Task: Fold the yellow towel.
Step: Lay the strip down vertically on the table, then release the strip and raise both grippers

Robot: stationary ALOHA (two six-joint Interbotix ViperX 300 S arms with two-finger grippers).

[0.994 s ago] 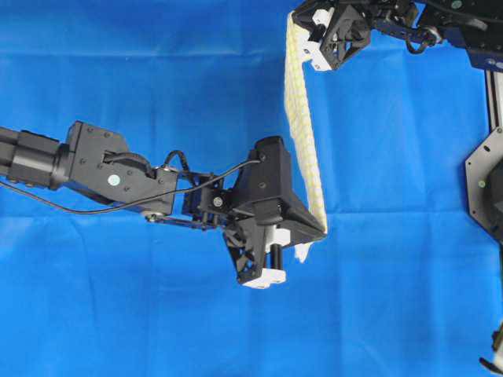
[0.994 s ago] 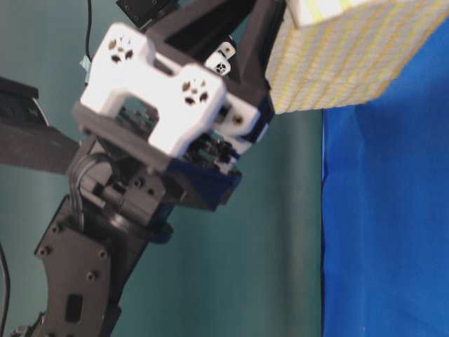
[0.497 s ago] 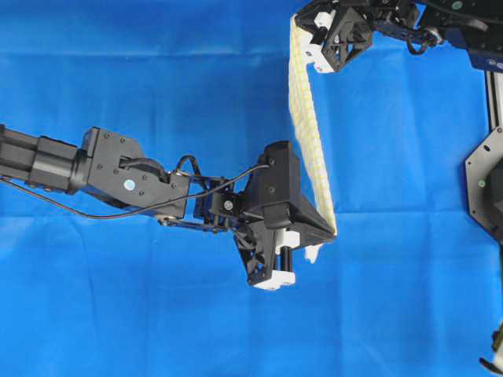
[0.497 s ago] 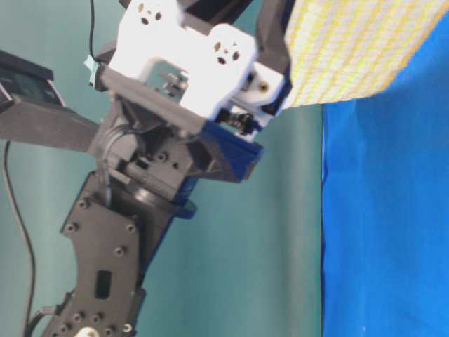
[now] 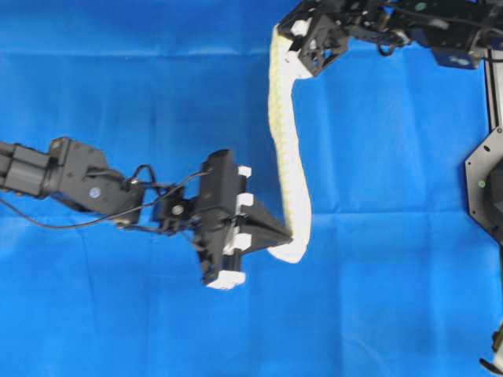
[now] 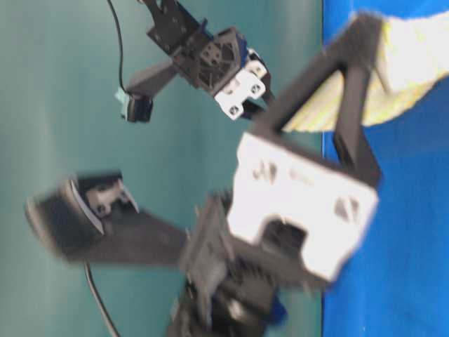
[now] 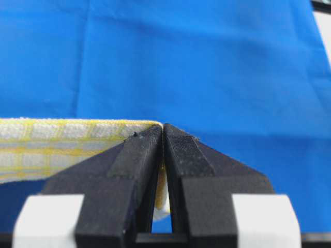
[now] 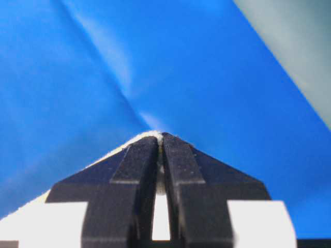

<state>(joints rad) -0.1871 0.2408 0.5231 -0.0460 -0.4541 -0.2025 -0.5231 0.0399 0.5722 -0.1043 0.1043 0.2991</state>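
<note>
Near the middle of the worktop, the left tool (image 5: 288, 239) has its fingers pressed together on one end of the yellow towel (image 5: 284, 149), a thin sliver of checked cloth showing between the black pads in the left wrist view. From there the towel hangs as a narrow curving band, lifted clear of the blue cloth (image 5: 141, 94), running toward the far edge. At that far edge the right tool (image 5: 284, 49) pinches the towel's other end, fingers closed.
</note>
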